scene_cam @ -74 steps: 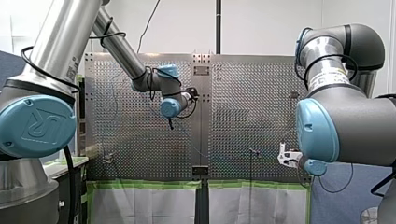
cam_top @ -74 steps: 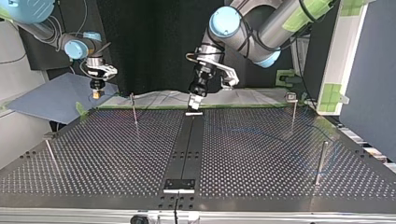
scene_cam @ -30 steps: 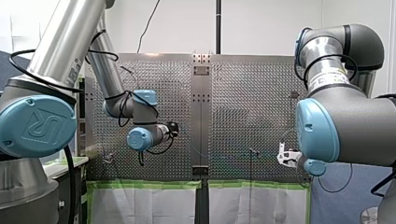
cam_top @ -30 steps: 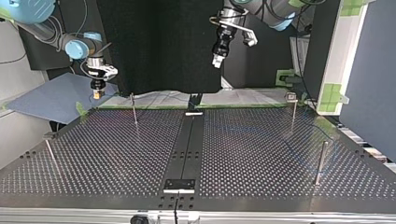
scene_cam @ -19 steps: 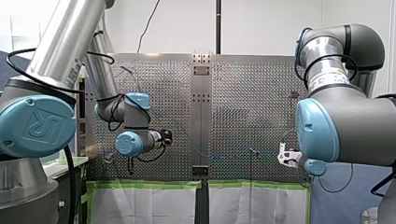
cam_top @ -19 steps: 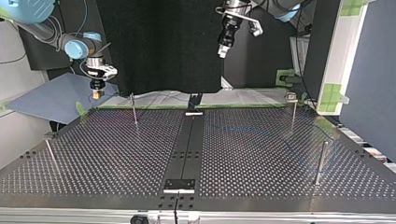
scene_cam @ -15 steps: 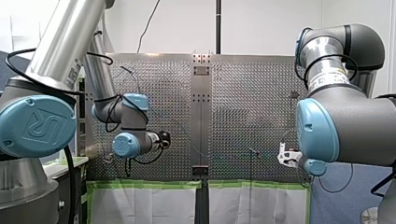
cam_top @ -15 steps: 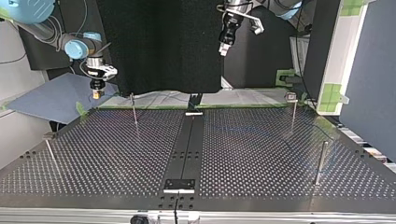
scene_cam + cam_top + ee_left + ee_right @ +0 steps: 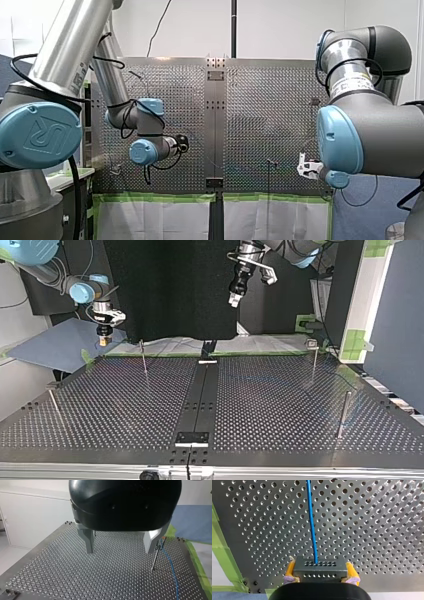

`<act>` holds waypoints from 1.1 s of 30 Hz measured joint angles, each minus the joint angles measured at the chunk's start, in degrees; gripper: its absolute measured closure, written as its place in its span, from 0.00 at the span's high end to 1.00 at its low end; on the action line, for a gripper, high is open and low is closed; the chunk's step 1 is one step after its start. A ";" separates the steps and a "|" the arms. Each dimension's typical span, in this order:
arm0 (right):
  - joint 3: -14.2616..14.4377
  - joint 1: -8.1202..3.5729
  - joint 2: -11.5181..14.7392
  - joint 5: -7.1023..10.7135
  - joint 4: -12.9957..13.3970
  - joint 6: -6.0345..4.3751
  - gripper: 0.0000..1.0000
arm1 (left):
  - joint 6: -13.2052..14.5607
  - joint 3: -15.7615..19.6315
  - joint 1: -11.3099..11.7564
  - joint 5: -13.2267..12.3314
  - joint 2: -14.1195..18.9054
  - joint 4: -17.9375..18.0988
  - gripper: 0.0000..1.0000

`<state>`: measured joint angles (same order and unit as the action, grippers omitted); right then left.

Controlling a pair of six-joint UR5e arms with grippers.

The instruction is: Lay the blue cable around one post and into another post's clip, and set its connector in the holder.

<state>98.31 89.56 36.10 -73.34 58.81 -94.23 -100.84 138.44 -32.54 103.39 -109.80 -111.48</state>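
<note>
The blue cable (image 9: 312, 525) ends in a dark connector (image 9: 319, 565), which my right gripper (image 9: 320, 569) clamps between its yellow pads (image 9: 290, 569), near the edge of the perforated table (image 9: 374, 517). In the left wrist view the cable drops from the top of a post (image 9: 155, 557) and trails across the plate (in the top view it is only a faint line, too thin to trace). My left gripper (image 9: 120, 546) hangs well above the table, its metal fingers (image 9: 88, 541) spread wide with nothing between them. In the front view the right gripper is largely hidden behind its own arm.
</note>
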 joint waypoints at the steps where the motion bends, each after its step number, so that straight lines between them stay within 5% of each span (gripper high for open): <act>1: 0.00 -0.01 0.00 -0.02 0.00 0.00 0.00 | -0.02 -0.01 0.00 0.02 0.00 -0.08 1.00; 17: 0.00 -2.80 3.29 -4.25 -1.74 0.03 0.00 | -0.12 -0.03 -0.05 0.21 0.00 -1.47 1.00; 33: 0.00 -1.81 7.48 -3.64 -4.48 -0.75 0.00 | -0.43 -0.02 -0.24 0.86 0.00 -2.31 1.00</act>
<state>98.31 87.75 43.57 -76.98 54.33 -94.99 -101.26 138.41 -32.78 104.25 -109.80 -113.80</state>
